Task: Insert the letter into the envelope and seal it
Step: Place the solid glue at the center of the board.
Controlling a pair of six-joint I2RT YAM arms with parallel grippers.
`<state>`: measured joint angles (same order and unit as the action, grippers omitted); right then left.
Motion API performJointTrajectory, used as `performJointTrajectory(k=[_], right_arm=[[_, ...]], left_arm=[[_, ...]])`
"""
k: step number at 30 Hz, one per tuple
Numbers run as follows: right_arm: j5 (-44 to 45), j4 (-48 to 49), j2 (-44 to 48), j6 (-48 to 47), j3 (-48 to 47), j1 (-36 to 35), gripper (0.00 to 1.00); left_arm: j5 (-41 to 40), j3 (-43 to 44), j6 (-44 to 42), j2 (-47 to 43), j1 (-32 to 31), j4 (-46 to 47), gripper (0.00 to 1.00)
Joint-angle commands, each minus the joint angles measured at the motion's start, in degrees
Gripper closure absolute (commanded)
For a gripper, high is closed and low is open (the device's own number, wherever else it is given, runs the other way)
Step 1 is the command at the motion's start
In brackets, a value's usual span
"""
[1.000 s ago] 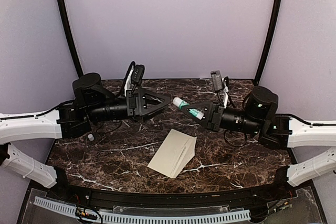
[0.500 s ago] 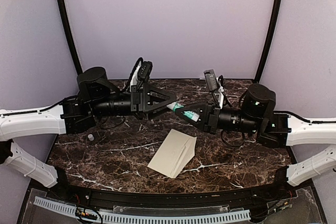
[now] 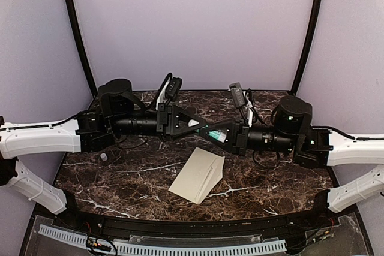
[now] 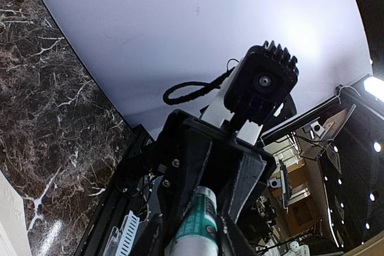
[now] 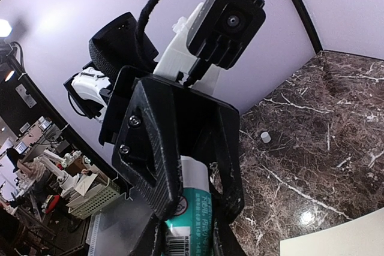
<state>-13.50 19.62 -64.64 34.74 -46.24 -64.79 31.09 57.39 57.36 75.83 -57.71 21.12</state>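
A teal-and-white glue stick (image 3: 215,134) hangs level above the table's middle, between both arms. My right gripper (image 3: 219,135) is shut on its teal end (image 5: 193,211). My left gripper (image 3: 195,125) faces it from the left, and its fingers are closing around the white end (image 4: 198,220). The envelope (image 3: 197,175), a cream rectangle with a triangular flap, lies slanted on the marble below the grippers, and neither gripper touches it. The letter is hidden; no separate sheet shows.
A small white cap (image 3: 104,156) stands on the marble table (image 3: 120,178) at the left, also seen in the right wrist view (image 5: 264,137). Black frame posts rise at the back corners. A clear guard strip (image 3: 162,245) runs along the near edge.
My left arm moved right and my right arm moved left until the grippers met. The left fingers began to close around the free end of the glue stick. The envelope stayed put.
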Motion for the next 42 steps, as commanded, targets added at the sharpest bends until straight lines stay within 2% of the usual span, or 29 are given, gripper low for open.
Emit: performJointTrajectory(k=[1,6,10,12,13,17,25,33,38,42], right_arm=[[0.8,0.2,-0.3,-0.7,-1.5,-0.4,1.00],[2.7,-1.5,-0.5,-1.0,-1.7,-0.4,1.00],[4.2,-1.8,-0.1,-0.9,-1.1,-0.4,1.00],[4.8,-2.0,0.0,-0.9,-0.9,-0.4,1.00],[5.0,-2.1,0.1,-0.9,-0.9,-0.4,1.00],[4.9,-2.1,-0.2,-1.2,-1.0,-0.4,1.00],[5.4,-2.5,-0.3,-1.6,-1.2,-0.4,1.00],[5.7,-2.3,-0.6,-1.7,-1.2,-0.4,1.00],[5.0,-2.2,-0.9,-2.0,-1.4,-0.3,1.00],[4.2,-1.9,-1.1,-2.2,-1.2,-0.4,1.00]], left_arm=[[1.8,1.4,-0.1,-1.1,-0.4,0.5,0.75],[2.6,1.0,0.2,-1.3,-0.4,0.0,0.89],[2.2,0.3,0.5,-2.1,-0.4,-0.8,0.93],[2.4,0.0,0.9,-2.4,-0.4,-0.6,0.87],[2.5,0.0,0.9,-2.5,-0.4,-0.7,0.79],[3.1,-0.2,1.2,-2.5,-0.4,-0.7,0.70],[3.6,-0.9,2.2,-2.3,-0.4,0.2,0.61],[4.1,-2.3,3.9,-2.1,-0.4,2.1,0.57],[3.9,-2.9,4.7,-1.9,-0.4,3.4,0.75],[3.6,-3.3,5.0,-1.9,-0.4,4.2,0.79]])
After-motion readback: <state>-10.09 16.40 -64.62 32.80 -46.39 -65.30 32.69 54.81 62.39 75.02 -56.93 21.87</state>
